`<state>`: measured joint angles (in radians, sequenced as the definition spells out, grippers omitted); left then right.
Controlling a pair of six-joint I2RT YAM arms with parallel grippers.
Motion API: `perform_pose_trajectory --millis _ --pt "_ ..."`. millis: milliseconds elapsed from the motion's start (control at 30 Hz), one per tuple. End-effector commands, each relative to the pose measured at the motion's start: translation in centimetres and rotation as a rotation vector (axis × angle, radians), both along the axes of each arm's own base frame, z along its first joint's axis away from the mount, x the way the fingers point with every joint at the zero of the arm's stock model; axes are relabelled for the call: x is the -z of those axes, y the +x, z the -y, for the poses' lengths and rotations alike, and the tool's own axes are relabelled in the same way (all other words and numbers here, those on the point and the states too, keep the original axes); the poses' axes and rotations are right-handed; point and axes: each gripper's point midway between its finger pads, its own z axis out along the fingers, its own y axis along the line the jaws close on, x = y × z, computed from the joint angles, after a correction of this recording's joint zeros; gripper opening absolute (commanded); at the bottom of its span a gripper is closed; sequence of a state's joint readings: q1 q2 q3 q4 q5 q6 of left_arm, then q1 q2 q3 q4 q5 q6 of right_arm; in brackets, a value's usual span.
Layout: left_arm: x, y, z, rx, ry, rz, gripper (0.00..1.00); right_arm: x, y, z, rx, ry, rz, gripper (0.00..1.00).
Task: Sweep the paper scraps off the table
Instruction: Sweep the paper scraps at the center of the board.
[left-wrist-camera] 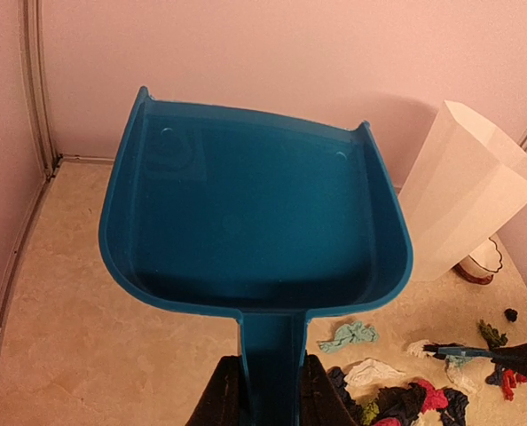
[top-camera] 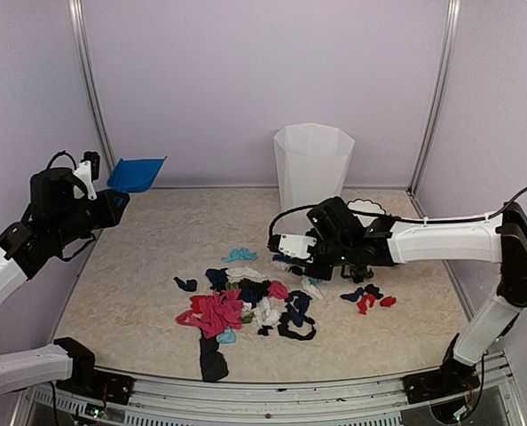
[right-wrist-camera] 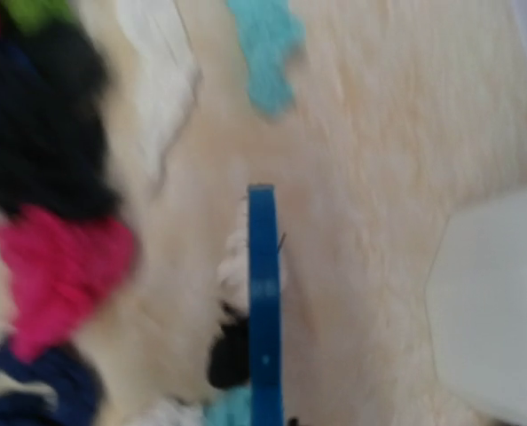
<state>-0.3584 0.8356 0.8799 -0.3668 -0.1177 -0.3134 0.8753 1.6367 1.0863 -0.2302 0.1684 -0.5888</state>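
Blue dustpan [left-wrist-camera: 255,266] held aloft, handle clamped in left fingers [left-wrist-camera: 217,395]; right fingers [top-camera: 319,262] closed on brush [right-wrist-camera: 263,293] among paper scraps [top-camera: 246,302] on desk [top-camera: 139,257].

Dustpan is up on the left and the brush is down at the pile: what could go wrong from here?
1. The dustpan, in the left hand, hangs above the table at far left, away from the paper scraps; brush strokes now might spread them with nothing to catch.
2. The black scrap by the front edge could get pushed off.
3. The bin stands close behind the right arm; a wide swing may tip it.
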Motion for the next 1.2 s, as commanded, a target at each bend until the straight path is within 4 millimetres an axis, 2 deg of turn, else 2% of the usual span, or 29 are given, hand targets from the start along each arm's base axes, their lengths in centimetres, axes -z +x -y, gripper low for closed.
perform_pose_trajectory --millis 0,200,367,500,567,733,933,1000,1067,1167 --pt "-0.7 -0.1 0.0 0.007 -0.019 0.028 0.0 -5.5 -0.4 0.0 0.083 0.093 0.069 0.0" --pt "-0.8 -0.2 0.1 0.012 -0.019 0.031 0.0 -10.3 1.3 5.8 0.403 0.101 0.209 0.0" --pt "-0.9 -0.3 0.1 0.019 -0.024 0.036 0.0 -12.0 1.2 11.9 0.667 0.15 0.274 0.0" --pt "-1.0 -0.3 0.4 0.032 -0.029 0.035 0.0 -11.8 1.5 18.8 0.995 0.25 0.233 0.0" --pt "-1.0 -0.3 0.5 0.039 -0.031 0.036 0.0 -11.1 1.5 21.3 1.096 0.267 0.215 0.0" --pt "-1.1 -0.4 0.6 0.046 -0.033 0.04 0.0 -8.4 1.6 25.2 1.217 0.217 0.268 0.0" --pt "-0.9 -0.4 0.8 0.056 -0.032 0.032 0.0 -3.8 2.8 28.7 1.356 0.068 0.22 0.0" --pt "-1.0 -0.4 0.7 0.054 -0.034 0.035 0.0 -2.1 3.2 28.8 1.381 0.051 0.164 0.0" --pt "-1.2 -0.5 0.7 0.052 -0.035 0.043 0.0 0.6 3.7 27.8 1.34 0.019 0.068 0.0" --pt "-1.2 -0.6 0.7 0.052 -0.036 0.042 0.0 3.6 3.9 26.1 1.295 -0.002 -0.058 0.0"
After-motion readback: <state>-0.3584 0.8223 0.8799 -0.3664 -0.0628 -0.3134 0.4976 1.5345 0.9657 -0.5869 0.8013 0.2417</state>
